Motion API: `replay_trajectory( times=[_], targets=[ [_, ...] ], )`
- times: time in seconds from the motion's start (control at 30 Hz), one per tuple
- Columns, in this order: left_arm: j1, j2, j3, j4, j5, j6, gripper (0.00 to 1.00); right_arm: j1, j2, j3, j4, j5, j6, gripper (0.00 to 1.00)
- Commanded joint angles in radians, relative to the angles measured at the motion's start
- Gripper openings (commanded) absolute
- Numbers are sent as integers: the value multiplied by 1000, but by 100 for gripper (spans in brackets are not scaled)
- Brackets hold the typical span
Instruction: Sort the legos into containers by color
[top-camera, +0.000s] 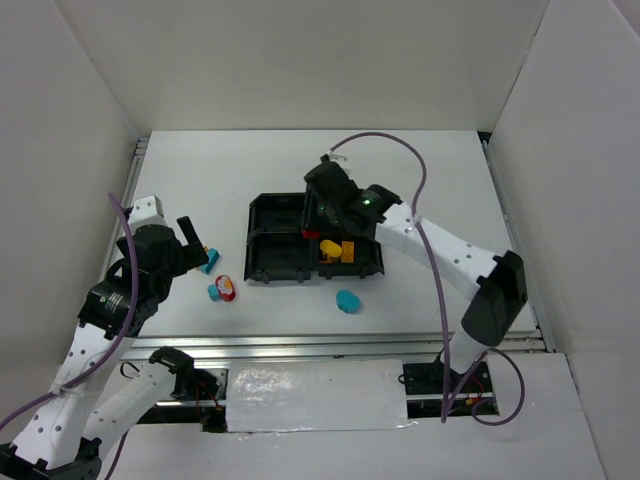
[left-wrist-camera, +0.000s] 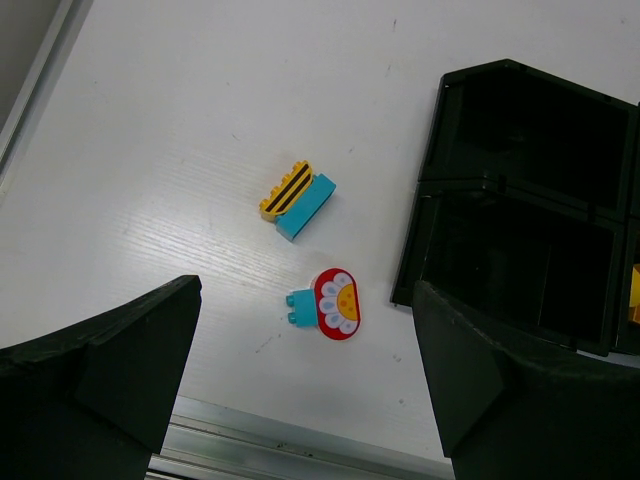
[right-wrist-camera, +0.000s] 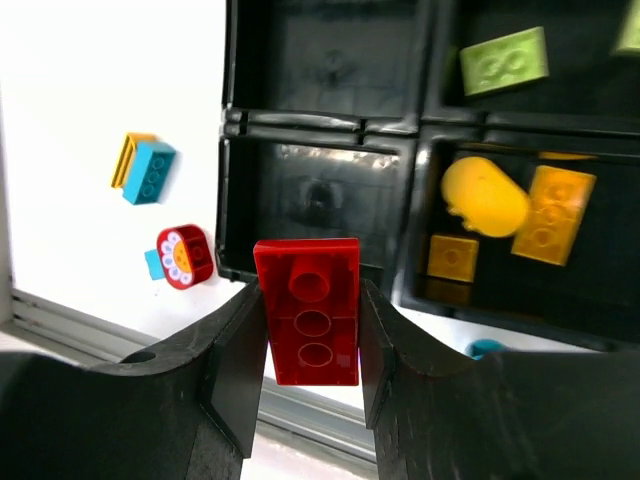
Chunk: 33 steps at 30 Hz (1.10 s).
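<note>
1. The white surface (top-camera: 420, 180) carries a black tray (top-camera: 262, 205) of four square compartments at its middle, with loose bricks to the left of the tray and near it.
2. The right hand (right-wrist-camera: 308, 320) hangs over the tray, near the middle divider. Its fingers are closed narrow on the long sides of a red brick (right-wrist-camera: 307, 310), which is held studs-down, clear of the tray floor.
3. The left hand (left-wrist-camera: 305, 330) hovers over the surface left of the tray, spread wide and holding nothing. Two loose pieces lie below it.
4. The far right compartment has a lime green brick (right-wrist-camera: 503, 60).
5. The near right compartment has three yellow-orange pieces: a rounded one (right-wrist-camera: 484, 196), a rectangular one (right-wrist-camera: 553, 213) just right of it, and a small square one (right-wrist-camera: 452, 257).
6. A rounded cyan piece (top-camera: 348, 300) lies on the surface just near of the tray.
7. Left of the tray, a yellow black-striped brick (left-wrist-camera: 285, 188) touches a cyan brick (left-wrist-camera: 307, 207).
8. Nearer, a red round flower-printed piece (left-wrist-camera: 337, 305) touches a small cyan brick (left-wrist-camera: 299, 307).
</note>
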Motion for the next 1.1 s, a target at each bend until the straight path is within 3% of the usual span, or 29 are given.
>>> replay_trajectory(
  times=[0.0,0.3,0.37,0.43,0.6,0.8,0.9,1.0,1.07],
  targets=[
    [7,-13,1,32,-26,-2,99,43,113,120,-39,24,19,0],
    [7,-16,3,32,-27,-2,99,113,366,292,-108,50,-3,8],
    [7,-15,3,31,-27,-3,99,119,384,290,-100,42,-3,16],
    [7,-13,3,28,-32,-4,100,120,395,289,-100,45,2,36],
    [7,-15,4,26,-35,-7,100,122,405,306,-95,53,-9,60],
    [7,-13,8,12,-58,-21,99,132,415,375,-125,72,-27,73],
    [7,-33,33,-52,-162,-87,100,161,383,381,-96,61,-63,76],
    [7,-82,57,-151,-306,-211,99,232,385,381,-43,44,-115,100],
    [7,-114,61,-186,-371,-278,99,284,422,436,-62,47,-133,100]
  ],
)
